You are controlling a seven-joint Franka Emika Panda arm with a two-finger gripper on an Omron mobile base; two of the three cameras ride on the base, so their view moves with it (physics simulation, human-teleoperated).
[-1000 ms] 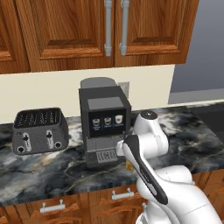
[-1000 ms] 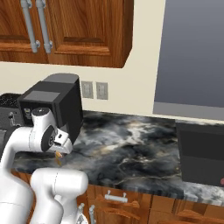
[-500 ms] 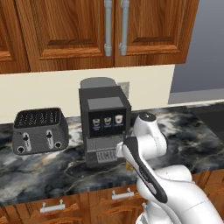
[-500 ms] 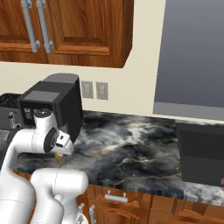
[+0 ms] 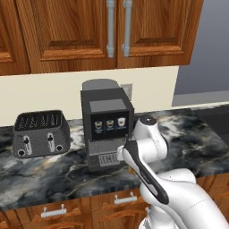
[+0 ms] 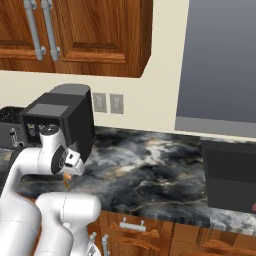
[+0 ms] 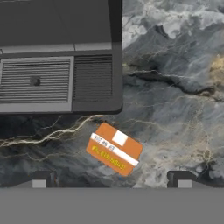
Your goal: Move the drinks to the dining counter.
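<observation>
My arm has dipped slightly over the last second. The gripper point(image 7: 111, 181) hangs with jaws apart, empty, above the orange drink carton point(image 7: 114, 148) standing on the marbled counter point(image 7: 175, 96) near the coffee machine point(image 7: 57, 52). Descent appears imminent.

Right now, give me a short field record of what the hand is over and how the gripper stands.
target: orange drink carton, standing upright on the marbled counter
carton position: just off the front corner of the coffee machine, apart from it
gripper: open, above the carton, nothing held
carton in right base view: orange patch under the hand
other appliance: toaster, left of the coffee machine
</observation>
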